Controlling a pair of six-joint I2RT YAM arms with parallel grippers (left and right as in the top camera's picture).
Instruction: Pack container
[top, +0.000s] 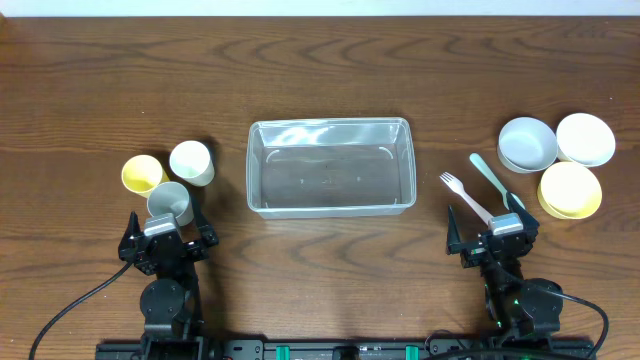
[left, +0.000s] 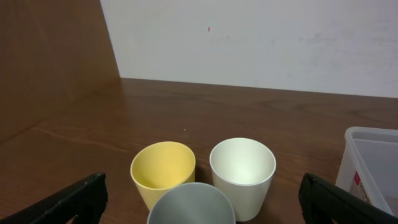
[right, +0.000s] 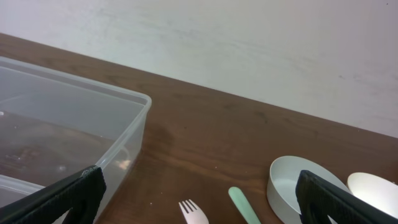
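The clear plastic container (top: 330, 167) sits empty at the table's middle; it shows in the right wrist view (right: 68, 134) and its corner in the left wrist view (left: 373, 165). My left gripper (top: 165, 240) is open and empty, just in front of a grey cup (top: 170, 203) (left: 191, 205), with a yellow cup (top: 143, 174) (left: 163, 171) and a white cup (top: 191, 162) (left: 242, 169) beyond. My right gripper (top: 495, 240) is open and empty, at the near ends of a pink fork (top: 465, 198) (right: 194, 214) and a mint utensil (top: 491, 180) (right: 244, 206).
Three bowls stand at the right: a grey one (top: 527, 144) (right: 298, 186), a white one (top: 585, 138) (right: 373, 190) and a yellow one (top: 570, 190). A white wall rises behind the table's far edge.
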